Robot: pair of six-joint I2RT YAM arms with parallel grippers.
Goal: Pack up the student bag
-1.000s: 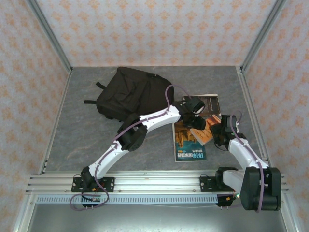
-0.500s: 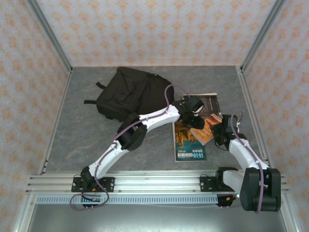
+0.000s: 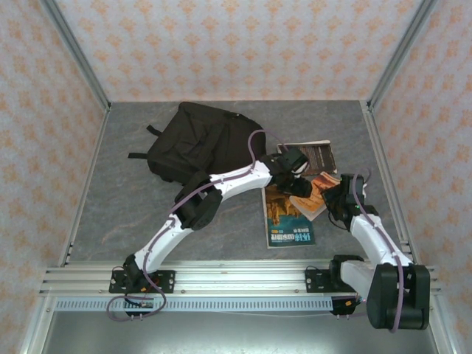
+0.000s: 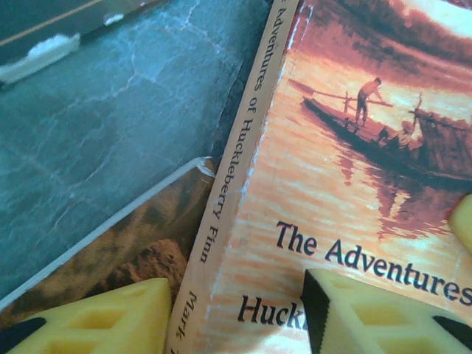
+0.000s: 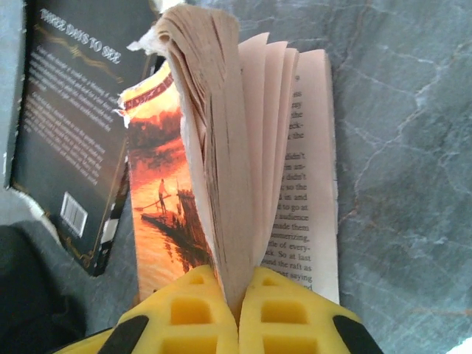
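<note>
Overhead, the large black soft fabric backpack (image 3: 199, 144) lies flat on the far left-centre of the grey marbled tabletop (image 3: 133, 206). Its long axis slants from near-left to far-right and its loose strap ends point toward the left wall; which end is its top I cannot tell. Just right of it is a dark hardback book (image 3: 316, 156), and nearer are a tall glossy magazine with a blue lower band (image 3: 289, 225) and an orange paperback book (image 3: 316, 198) lying on it. The left gripper (image 3: 299, 184) and right gripper (image 3: 333, 198) meet over the paperback. Peach floral wallpaper (image 3: 221, 44) closes in three sides, and an aluminium rail (image 3: 236, 276) runs along the near edge.

From the left wrist, the left gripper (image 4: 236, 295) hangs about half open with nothing between its yellow fingers, which straddle the paperback's (image 4: 332, 184) spine. The cover reads "The Adventures" and "Huck…"; the spine reads "Adventures of Huckleberry Finn" and "Mark". A brown magazine cover (image 4: 125, 251) lies beneath.

From the right wrist, the right gripper (image 5: 237, 295) is pinched tight on a sheaf of the paperback's fanned pages (image 5: 221, 110). The dark book's (image 5: 66, 125) back cover reads "THREE DAYS TO SEE" above a barcode.
</note>
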